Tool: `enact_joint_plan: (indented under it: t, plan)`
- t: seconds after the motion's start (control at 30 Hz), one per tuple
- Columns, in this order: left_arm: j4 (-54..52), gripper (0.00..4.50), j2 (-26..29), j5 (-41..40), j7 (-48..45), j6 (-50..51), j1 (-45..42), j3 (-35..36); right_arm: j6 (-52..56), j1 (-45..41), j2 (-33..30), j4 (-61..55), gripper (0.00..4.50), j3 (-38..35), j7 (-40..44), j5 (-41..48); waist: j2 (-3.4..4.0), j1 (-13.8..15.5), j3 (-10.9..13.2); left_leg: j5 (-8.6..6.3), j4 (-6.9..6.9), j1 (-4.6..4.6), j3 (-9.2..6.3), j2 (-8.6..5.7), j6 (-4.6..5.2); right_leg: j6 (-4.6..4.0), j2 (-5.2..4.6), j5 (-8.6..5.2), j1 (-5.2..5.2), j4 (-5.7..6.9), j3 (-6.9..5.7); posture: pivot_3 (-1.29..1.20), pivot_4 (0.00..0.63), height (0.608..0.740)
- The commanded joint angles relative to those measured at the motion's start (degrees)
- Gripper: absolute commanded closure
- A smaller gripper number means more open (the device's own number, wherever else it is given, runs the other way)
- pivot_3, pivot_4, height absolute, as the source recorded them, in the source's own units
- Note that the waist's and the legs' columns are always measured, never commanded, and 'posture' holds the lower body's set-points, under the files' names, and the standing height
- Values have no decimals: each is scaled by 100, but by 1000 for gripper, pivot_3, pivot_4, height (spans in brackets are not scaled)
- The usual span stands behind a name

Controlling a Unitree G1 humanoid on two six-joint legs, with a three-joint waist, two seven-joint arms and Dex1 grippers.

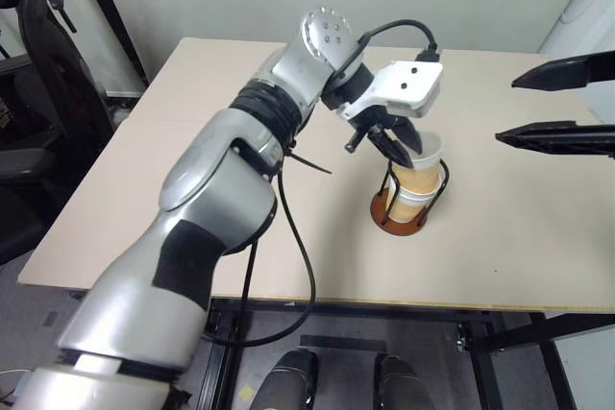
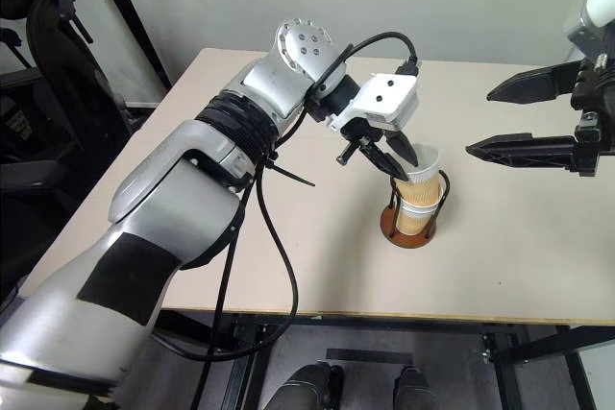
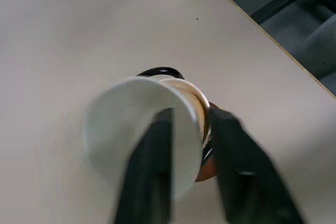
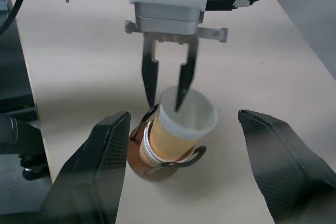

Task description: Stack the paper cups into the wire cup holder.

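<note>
Standing position: the wire cup holder (image 1: 402,216) rests on the table (image 1: 192,141), near its middle, toward the robot's right half.
Holder build: a round reddish-brown disc base with thin black wire loops rising upright around its load.
Holder contents: the paper cups (image 4: 181,129) sit nested one inside another between the wire loops; white rims show stepped below the top one, and the tan-orange wall of the top cup faces the head camera.
Top cup: tilted slightly off upright, its white mouth open upward and standing above the wire loops.
Cup count: at least two nested rims are visible; the exact number cannot be told.
Left gripper (image 4: 167,86): at the stack's upper left, slanting down toward the right; one finger (image 3: 149,171) lies inside the top cup's mouth and the other outside its wall, so the rim sits between them.
Left finger state: parted to either side of the rim wall, with a gap showing in the right wrist view; whether they press the wall cannot be told.
Right gripper (image 2: 528,117): held above the table, well apart from the holder on the robot's right, fingers spread wide and holding nothing.
</note>
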Motion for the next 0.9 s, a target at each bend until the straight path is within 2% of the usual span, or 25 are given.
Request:
enact_joint_plan:
  t: [0.03,0.17,0.37,0.5,0.63,0.77,0.9]
  plan:
    - [-112,1814,-9,-188,-175,293,-179,402,-163,-85,-107,119,1109,-37,12,-50,0,-1,0,-1,0,0,1,0,0,1,0,-1,0,0,1,0,150,740]
    - [-209,425,-3,-340,-175,614,-246,873,-325,-114,-58,224,1109,126,44,-133,0,0,0,-2,0,0,3,-2,0,6,-3,-3,-1,1,-4,0,150,740]
    - [-509,425,555,-508,-175,1200,-168,1770,-629,-84,97,432,1109,438,179,-320,1,-18,0,-3,-1,1,10,-4,2,13,-3,-6,-4,3,-5,0,150,740]
    - [-1635,425,2013,-544,-137,1854,797,2335,-1096,442,115,761,1109,591,468,-648,16,-140,-10,-3,-7,13,15,1,0,11,7,-9,-4,3,0,0,150,740]
    - [-3160,425,3262,-504,463,2790,2048,2969,-1893,1053,118,1293,1109,846,714,-1340,27,-184,-16,11,-2,21,9,12,-15,-6,27,-23,-5,17,-5,0,150,740]
    - [-4228,425,3981,-622,1284,3663,3057,3678,-2473,1441,299,1751,1109,998,796,-1842,24,-110,-16,18,7,18,-19,12,-21,-69,29,-37,8,15,-11,0,150,740]
    - [-4904,425,4254,-734,2021,4187,3668,4338,-2605,1291,669,1975,1109,1050,828,-1985,24,-68,-16,22,9,21,-17,3,-20,-85,36,-27,19,12,-17,0,150,740]
